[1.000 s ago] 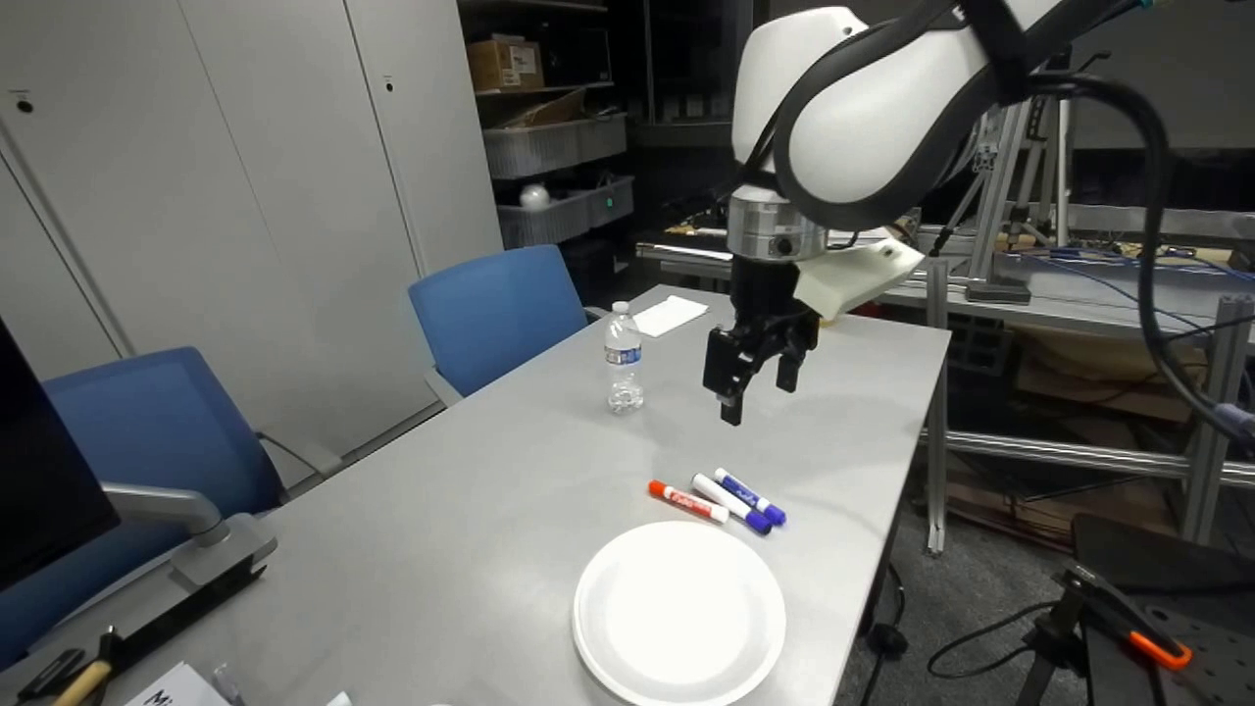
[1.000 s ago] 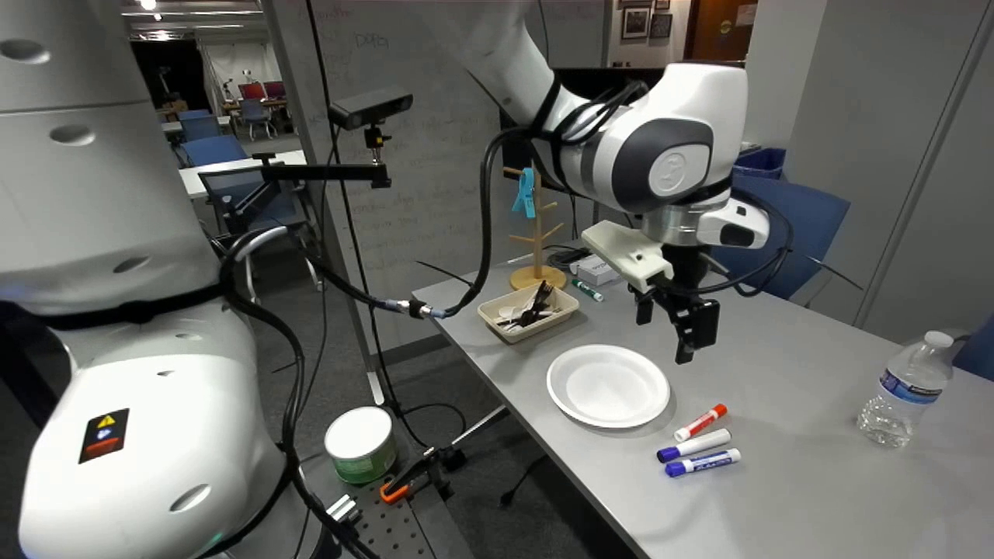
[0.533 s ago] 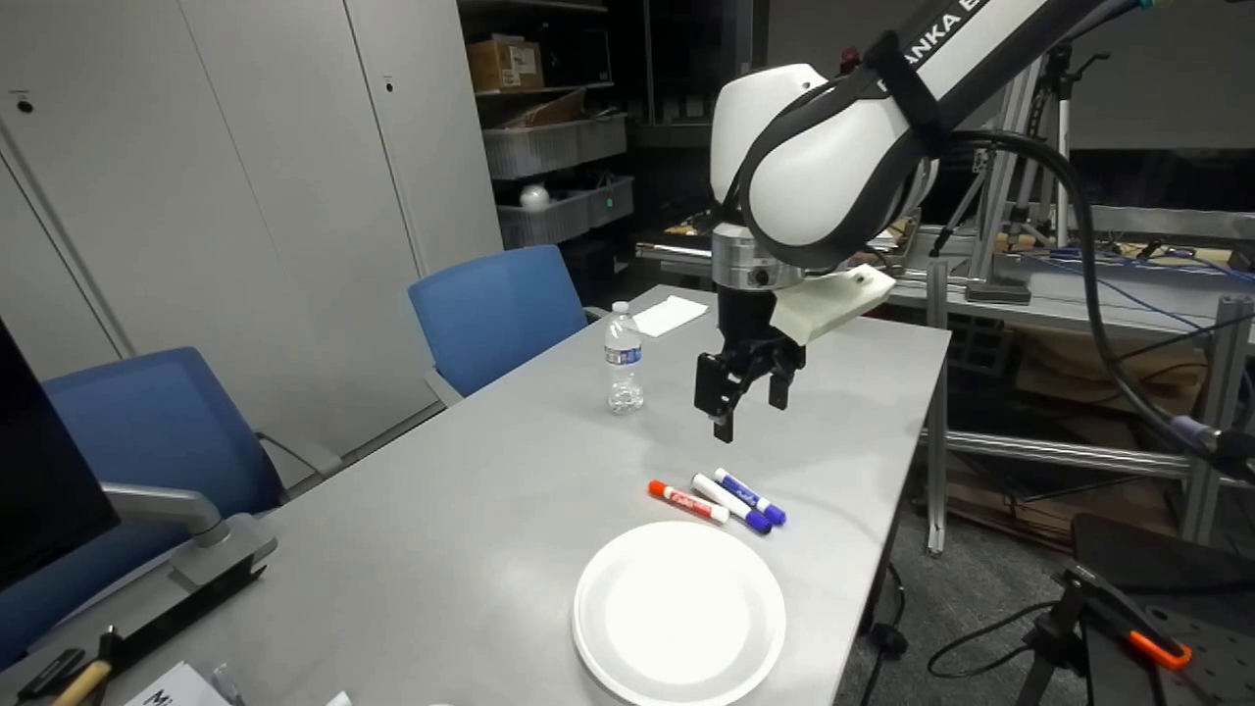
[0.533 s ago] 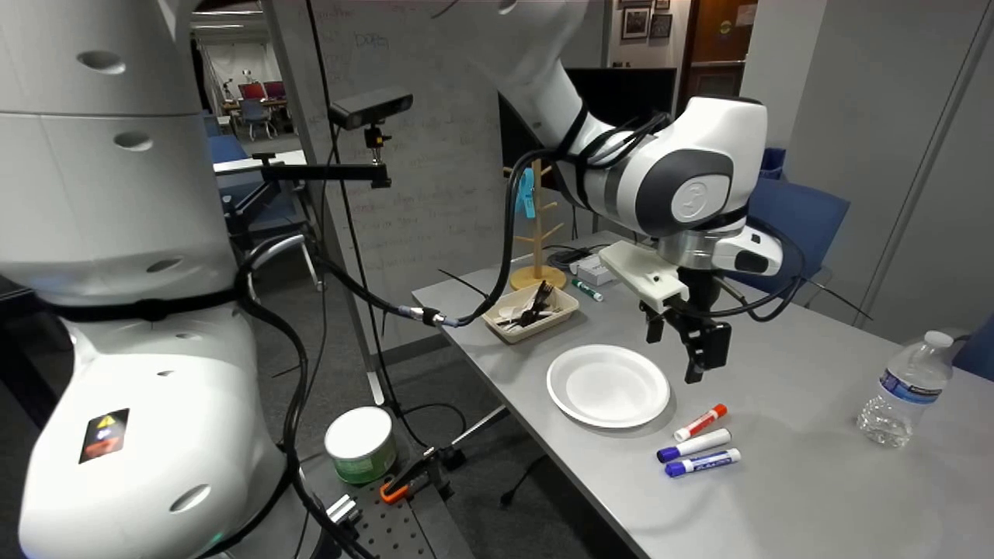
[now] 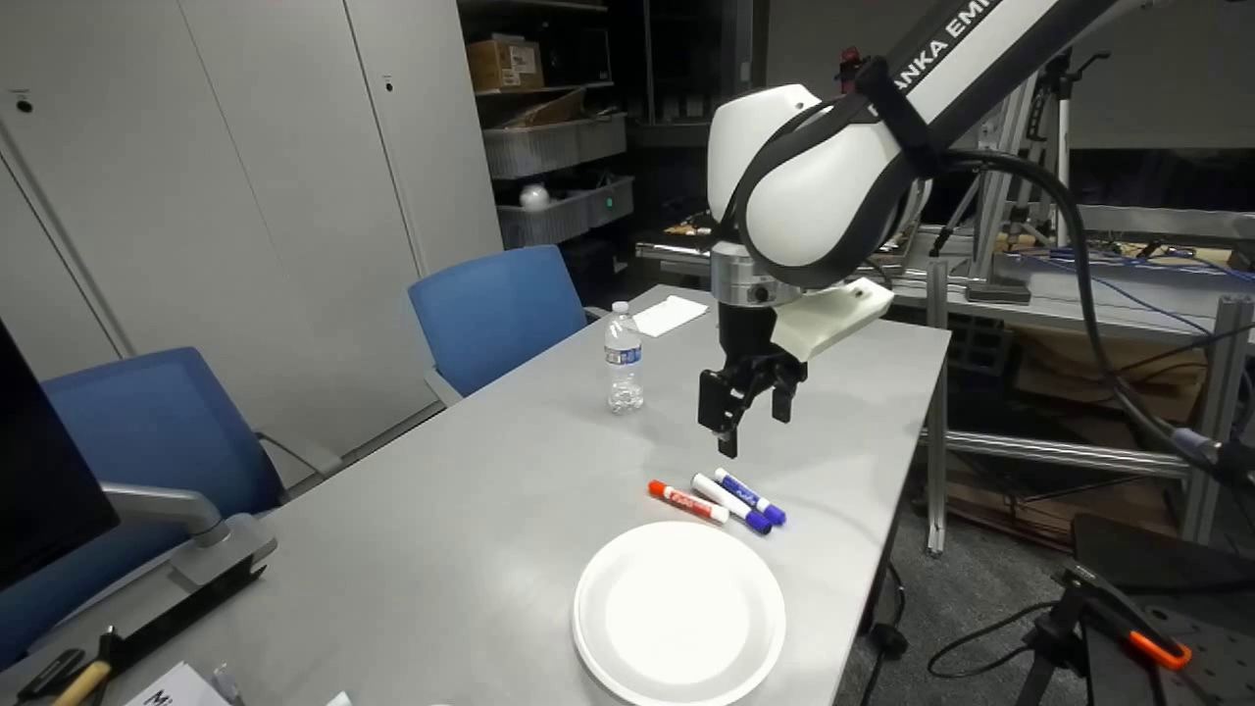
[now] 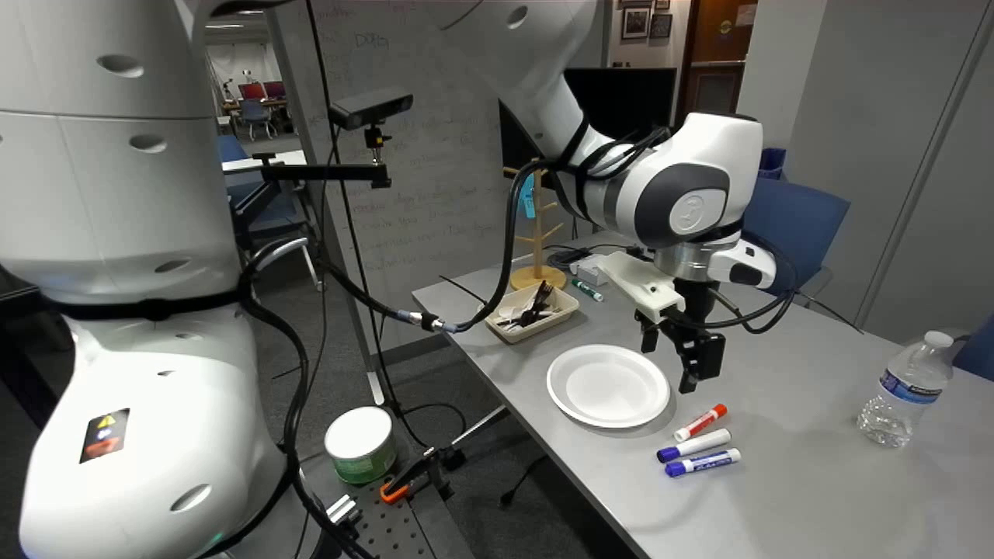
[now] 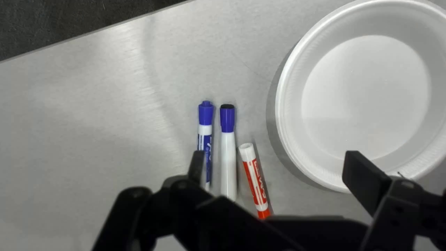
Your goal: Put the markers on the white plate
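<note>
Three markers lie side by side on the table. The red marker (image 5: 688,501) (image 6: 701,423) (image 7: 255,181) is nearest the plate. The plain white marker with a blue cap (image 5: 721,495) (image 6: 703,443) (image 7: 228,160) is in the middle, and the blue-labelled marker (image 5: 747,495) (image 6: 710,461) (image 7: 205,130) is outermost. The white plate (image 5: 681,618) (image 6: 608,387) (image 7: 366,97) beside them is bare. My gripper (image 5: 755,428) (image 6: 668,365) (image 7: 275,155) is open and empty, above the table near the markers. In the wrist view its left finger partly covers the blue-labelled marker.
A water bottle (image 5: 624,361) (image 6: 905,392) stands on the table. A tray of cutlery (image 6: 528,314), a green marker (image 6: 587,290) and a wooden stand (image 6: 537,272) are beyond the plate. The table edge (image 7: 94,33) runs near the markers' capped blue ends.
My gripper has come down closer to the table and the markers, staying open. The markers and the plate have not moved.
</note>
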